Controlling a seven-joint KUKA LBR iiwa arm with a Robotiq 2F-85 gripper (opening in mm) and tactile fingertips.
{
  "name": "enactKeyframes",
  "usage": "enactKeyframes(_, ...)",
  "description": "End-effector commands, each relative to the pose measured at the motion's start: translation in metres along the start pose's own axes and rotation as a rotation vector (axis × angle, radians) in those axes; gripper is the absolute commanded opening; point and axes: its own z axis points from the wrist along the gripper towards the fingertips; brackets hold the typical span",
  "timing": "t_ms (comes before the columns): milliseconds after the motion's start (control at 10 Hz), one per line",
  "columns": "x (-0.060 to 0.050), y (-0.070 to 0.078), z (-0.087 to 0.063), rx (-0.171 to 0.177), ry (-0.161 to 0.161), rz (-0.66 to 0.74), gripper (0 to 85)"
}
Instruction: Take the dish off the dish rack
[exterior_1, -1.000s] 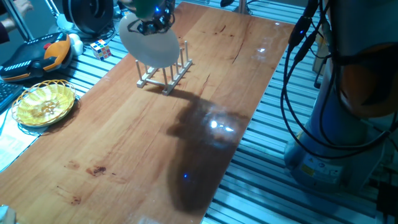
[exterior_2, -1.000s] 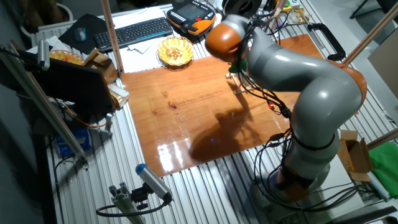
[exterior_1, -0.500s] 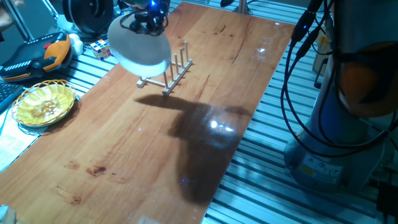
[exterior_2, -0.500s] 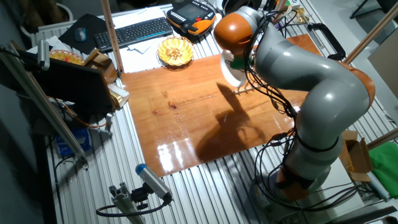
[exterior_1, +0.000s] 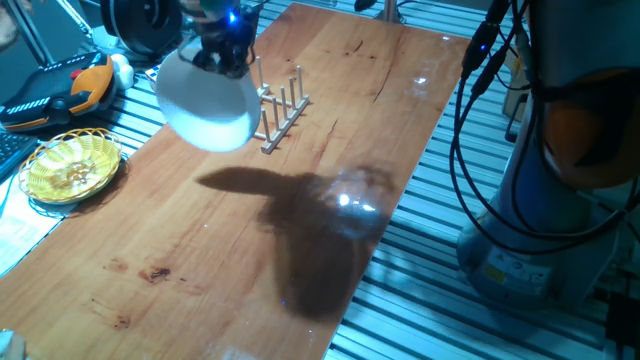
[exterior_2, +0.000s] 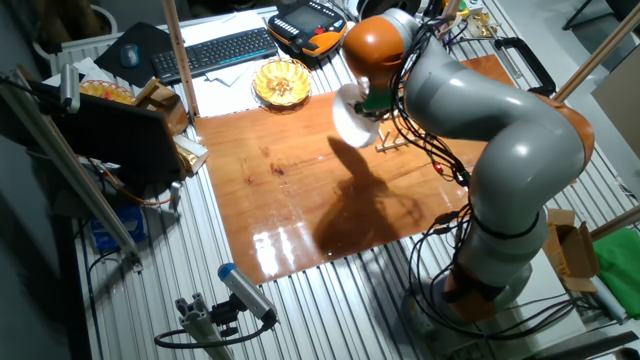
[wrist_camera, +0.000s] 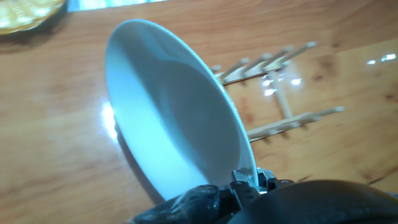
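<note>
The white dish (exterior_1: 205, 100) hangs in the air, clear of the dish rack (exterior_1: 280, 108), up and to its left over the wooden table. My gripper (exterior_1: 222, 55) is shut on the dish's top rim. In the other fixed view the dish (exterior_2: 352, 115) shows under my arm's orange joint, and the rack (exterior_2: 392, 140) is partly hidden behind the arm. In the hand view the dish (wrist_camera: 171, 112) fills the middle, held at its rim by my gripper (wrist_camera: 245, 183), and the empty rack (wrist_camera: 280, 93) lies on the table behind it.
A yellow woven basket (exterior_1: 72, 167) sits at the table's left edge. A Rubik's cube (exterior_1: 163, 78) and an orange-and-black pendant (exterior_1: 60, 88) lie beyond the far left corner. The robot base and cables (exterior_1: 540, 170) stand to the right.
The dish has come down a little and moved left, away from the rack, in my shut gripper. The shadow on the table has shifted left.
</note>
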Motion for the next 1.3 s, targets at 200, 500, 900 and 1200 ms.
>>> enactKeyframes(200,0.004,0.020,0.014,-0.092,0.015,-0.058,1.0)
enactKeyframes(500,0.011,0.039,0.027,-0.164,0.050,-0.090,1.0)
enactKeyframes(900,0.022,0.055,0.038,-0.241,0.102,-0.110,1.0)
enactKeyframes(1200,0.026,0.063,0.048,-0.286,0.123,-0.111,1.0)
